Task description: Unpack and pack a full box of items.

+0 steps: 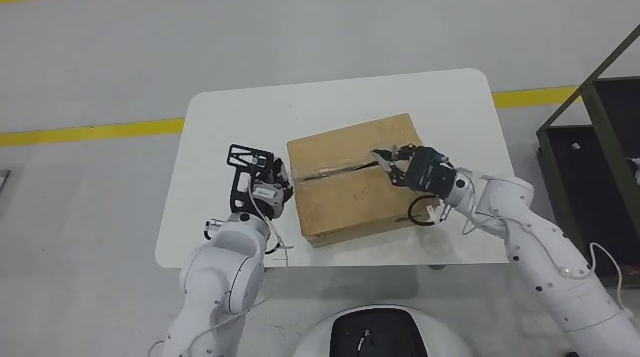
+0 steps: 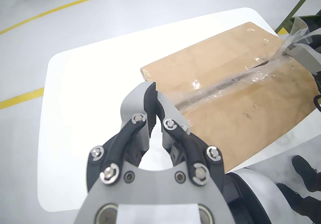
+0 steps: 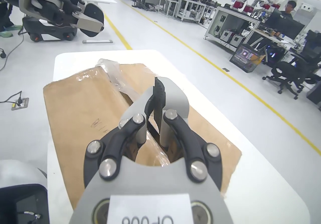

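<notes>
Between right gripper point(image 3: 157, 85) jaws, box tape point(image 2: 263, 69)

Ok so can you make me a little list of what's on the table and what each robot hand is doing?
surface: white table with rounded corners
item: brown cardboard box lying flat on the table, flaps down
seal: clear tape along the middle seam, crinkled, pulled up at one end
left arm: left gripper shut, holding nothing, just off one end of the box
right arm: right gripper over the seam, shut on the clear tape
inside the box: hidden, cannot tell
</notes>
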Available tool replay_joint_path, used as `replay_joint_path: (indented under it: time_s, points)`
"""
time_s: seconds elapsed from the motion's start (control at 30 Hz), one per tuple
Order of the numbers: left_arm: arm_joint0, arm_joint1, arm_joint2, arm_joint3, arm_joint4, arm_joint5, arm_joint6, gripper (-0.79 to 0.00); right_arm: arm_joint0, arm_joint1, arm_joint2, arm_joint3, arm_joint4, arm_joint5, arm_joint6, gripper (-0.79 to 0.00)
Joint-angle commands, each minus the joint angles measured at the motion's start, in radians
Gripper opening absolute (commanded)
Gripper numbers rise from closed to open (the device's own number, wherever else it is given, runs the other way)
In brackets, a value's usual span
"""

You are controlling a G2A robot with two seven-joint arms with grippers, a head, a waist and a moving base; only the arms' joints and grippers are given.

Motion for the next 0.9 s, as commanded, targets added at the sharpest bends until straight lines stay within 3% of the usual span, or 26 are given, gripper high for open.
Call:
replay_joint_path:
  time_s: [0.0,0.33,0.87]
  points:
    - [-0.029,-0.004,0.029,0.016,0.014,0.005,-0.012,-0.785,-0.004,0.004,0.012,0.002,-0.015,0.009,-0.018,-0.785]
    - [-0.134,-0.025,0.13,0.125,0.03,0.026,-0.087,-0.785,0.003,0.015,0.02,0.016,-0.068,-0.011,-0.041,-0.785]
    - [-0.201,-0.049,0.22,0.249,0.07,-0.001,-0.115,-0.785,0.017,0.021,0.01,0.035,-0.071,-0.017,-0.053,-0.785]
